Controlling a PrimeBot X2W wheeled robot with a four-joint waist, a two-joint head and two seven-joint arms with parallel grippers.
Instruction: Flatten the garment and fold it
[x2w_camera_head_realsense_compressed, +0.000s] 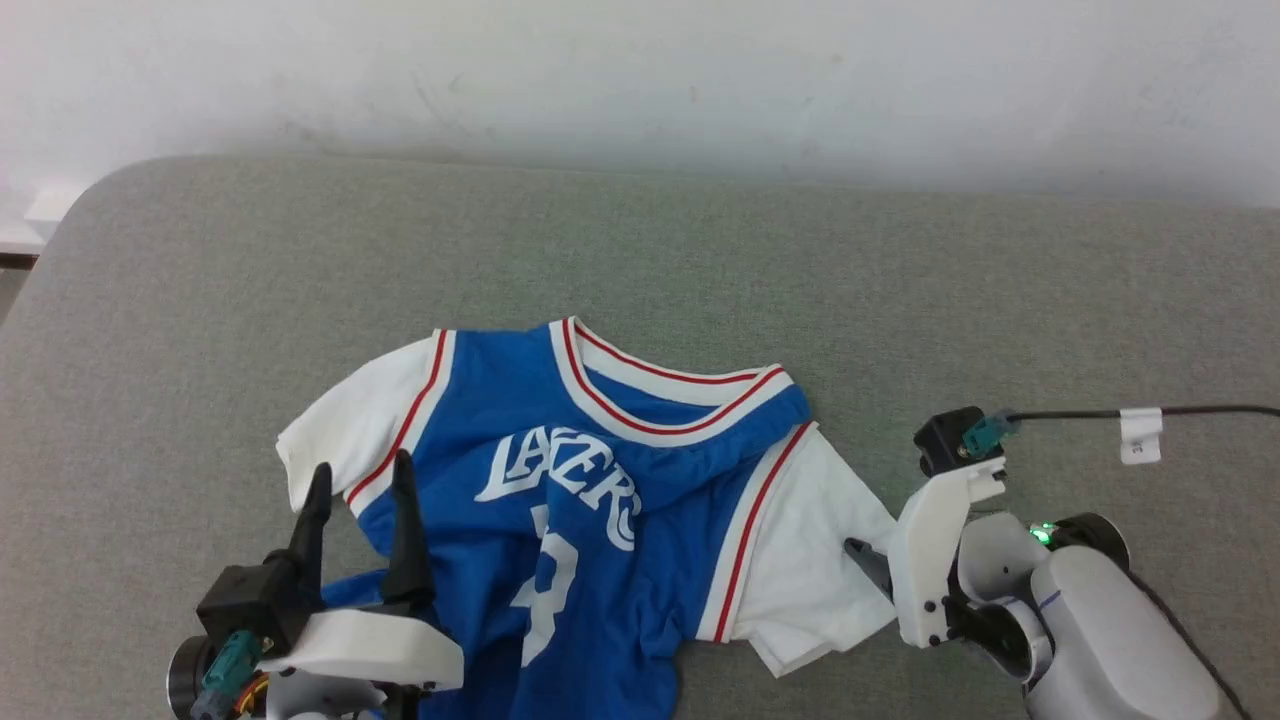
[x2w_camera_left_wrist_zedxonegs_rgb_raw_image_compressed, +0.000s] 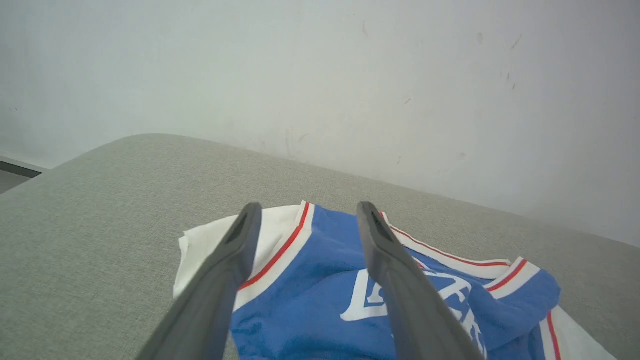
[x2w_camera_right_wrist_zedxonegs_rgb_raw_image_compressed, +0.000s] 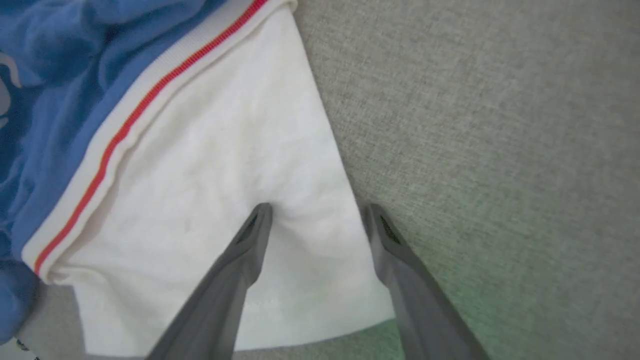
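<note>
The garment (x2w_camera_head_realsense_compressed: 560, 500) is lying front up on the grey padded surface (x2w_camera_head_realsense_compressed: 700, 220), its striped collar (x2w_camera_head_realsense_compressed: 670, 400) turned toward the wall and its lower part bunched near the robot, running off the bottom of the head view. The blue cloth is being creased across the chest, and a fold is being thrown over by the right shoulder.

The left gripper (x2w_camera_head_realsense_compressed: 361, 468) is being held with its 2 fingers spread wide and nothing between them, over the garment's lower left, just beside the left sleeve (x2w_camera_head_realsense_compressed: 350, 420). The right gripper (x2w_camera_right_wrist_zedxonegs_rgb_raw_image_compressed: 317, 207) is likewise being held wide apart, astride the outer edge of the right sleeve (x2w_camera_right_wrist_zedxonegs_rgb_raw_image_compressed: 210, 175): 1 finger is lying over the white cloth, which seems dimpled at its tip, and the other over bare grey surface. Nothing is being gripped.

The jersey is being judged light, soft and limp: it is likely to sag, stretch and drag wrinkles along when pulled. Hold is best being taken at edges, where 2 layers can be pinched: the sleeve hems, the shoulder seams and the bottom corners. The striped trim (x2w_camera_right_wrist_zedxonegs_rgb_raw_image_compressed: 125, 125) looks thicker and should slip less.
</note>
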